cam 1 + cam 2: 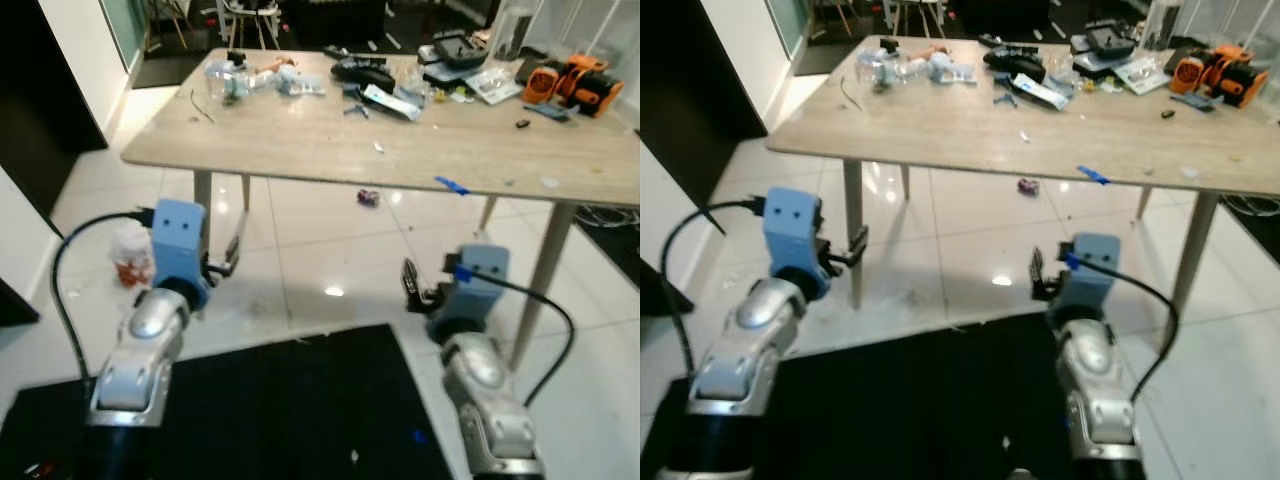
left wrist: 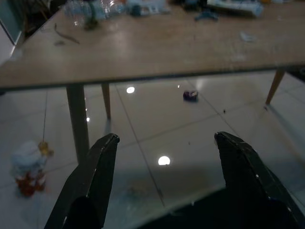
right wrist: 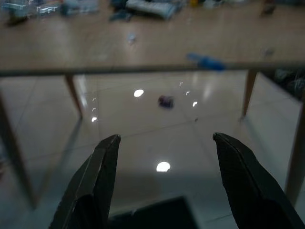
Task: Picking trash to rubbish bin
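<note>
A small purple wrapper [image 1: 368, 197] lies on the white tiles under the wooden table [image 1: 300, 150]. A crumpled white and orange piece of trash [image 1: 130, 257] sits on the floor by the table's left leg. Crushed clear plastic bottles [image 1: 235, 80] lie on the tabletop's far left corner. My left gripper [image 1: 228, 258] is held low in front of the table, open and empty, with the same spread fingers in its wrist view [image 2: 167, 138]. My right gripper [image 1: 410, 285] hangs at the same height, also open and empty [image 3: 167, 138]. The wrapper [image 3: 166, 101] lies on the floor straight ahead of it.
A black mat [image 1: 280, 410] covers the floor just below my arms. Tools, boxes and an orange device [image 1: 570, 80] clutter the table's far side. A blue scrap [image 1: 451, 185] lies near its front edge. A table leg [image 1: 545, 280] stands right of my right arm. Cables [image 1: 610, 215] lie at far right.
</note>
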Controlling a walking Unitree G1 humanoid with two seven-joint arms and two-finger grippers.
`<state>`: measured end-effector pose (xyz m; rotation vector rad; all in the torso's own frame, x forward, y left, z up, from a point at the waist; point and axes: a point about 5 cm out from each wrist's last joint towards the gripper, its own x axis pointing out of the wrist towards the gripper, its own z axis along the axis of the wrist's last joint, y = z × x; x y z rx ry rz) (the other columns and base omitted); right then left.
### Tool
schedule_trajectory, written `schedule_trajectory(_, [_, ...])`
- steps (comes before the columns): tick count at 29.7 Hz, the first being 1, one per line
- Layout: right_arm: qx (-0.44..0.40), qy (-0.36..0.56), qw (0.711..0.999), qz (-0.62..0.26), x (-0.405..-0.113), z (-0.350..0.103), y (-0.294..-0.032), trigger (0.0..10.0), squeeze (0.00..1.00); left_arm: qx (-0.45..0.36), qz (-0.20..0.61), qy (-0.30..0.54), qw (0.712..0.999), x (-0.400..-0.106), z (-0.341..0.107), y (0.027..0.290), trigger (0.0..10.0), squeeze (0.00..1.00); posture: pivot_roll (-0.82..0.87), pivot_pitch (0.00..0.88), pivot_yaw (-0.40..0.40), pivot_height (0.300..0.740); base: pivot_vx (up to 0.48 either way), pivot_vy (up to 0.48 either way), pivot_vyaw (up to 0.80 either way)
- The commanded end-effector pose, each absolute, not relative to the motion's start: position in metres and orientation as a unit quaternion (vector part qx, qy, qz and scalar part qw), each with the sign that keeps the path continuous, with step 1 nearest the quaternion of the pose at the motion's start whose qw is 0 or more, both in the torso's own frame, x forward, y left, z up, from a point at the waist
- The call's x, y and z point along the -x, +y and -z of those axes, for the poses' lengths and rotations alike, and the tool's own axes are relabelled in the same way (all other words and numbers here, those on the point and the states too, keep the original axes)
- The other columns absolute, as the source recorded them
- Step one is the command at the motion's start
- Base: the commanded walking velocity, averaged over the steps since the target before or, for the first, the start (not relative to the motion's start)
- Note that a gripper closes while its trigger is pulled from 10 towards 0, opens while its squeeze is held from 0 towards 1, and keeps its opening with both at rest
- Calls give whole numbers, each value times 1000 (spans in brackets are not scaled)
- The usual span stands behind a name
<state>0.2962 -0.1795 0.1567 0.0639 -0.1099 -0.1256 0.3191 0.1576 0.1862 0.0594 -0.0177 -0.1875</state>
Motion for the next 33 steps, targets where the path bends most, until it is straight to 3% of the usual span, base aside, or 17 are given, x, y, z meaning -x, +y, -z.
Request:
schedule_trajectory(1, [-33,-66,995,60,-295,-160,-176,10000,0,-26,85,1,996,-318,-183,163,10000,0,-11,141,54,740,472,0,0])
schedule_trajectory(8, [-34,-72,995,60,-297,-162,-178,10000,0,-24,85,-1,996,-318,-187,162,10000,0,-14,142,51,740,469,0,-647])
schedule_trajectory(33, [-34,-124,990,59,-303,-192,-181,10000,0,-20,86,-1,996,-319,-188,160,10000,0,-29,152,52,740,470,0,0])
